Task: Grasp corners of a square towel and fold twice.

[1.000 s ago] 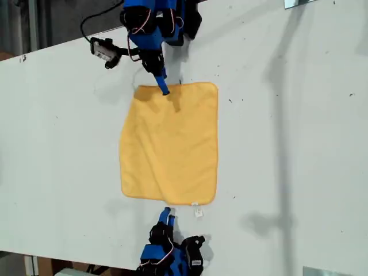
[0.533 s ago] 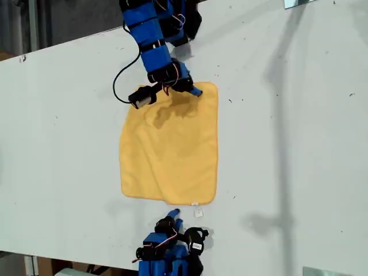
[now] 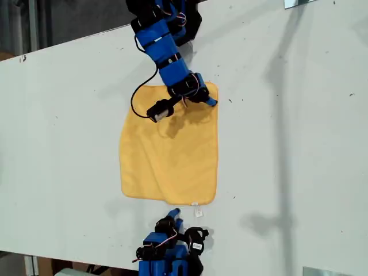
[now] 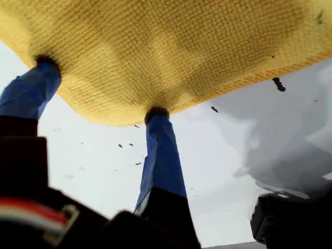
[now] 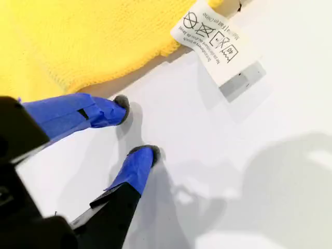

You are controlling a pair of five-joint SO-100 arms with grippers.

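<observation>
The square towel (image 3: 169,155) lies flat on the white table (image 3: 287,144), yellow-orange, with a white care label (image 3: 195,204) at its near edge. My first gripper (image 3: 211,103) reaches in from the exterior view's top and sits at the towel's corner (image 3: 214,86) on that view's upper right. In the first wrist view it (image 4: 101,88) is open, both blue fingertips (image 4: 155,115) touching the towel (image 4: 171,46) by its hem. My second gripper (image 3: 173,215) rests at the exterior view's bottom. It (image 5: 136,128) is open on bare table, just short of the towel's edge (image 5: 78,36) and the label (image 5: 210,32).
A black cable (image 3: 141,95) loops from the first arm over the towel's far edge, with its wrist camera (image 3: 159,111) hanging above the cloth. The table's far edge (image 3: 69,43) runs diagonally in the exterior view's upper left. Metal brackets (image 3: 299,3) sit at that view's right corners.
My first gripper has swung along the towel's far edge from the exterior view's left corner to its right corner. My second gripper drew back slightly, then stayed still.
</observation>
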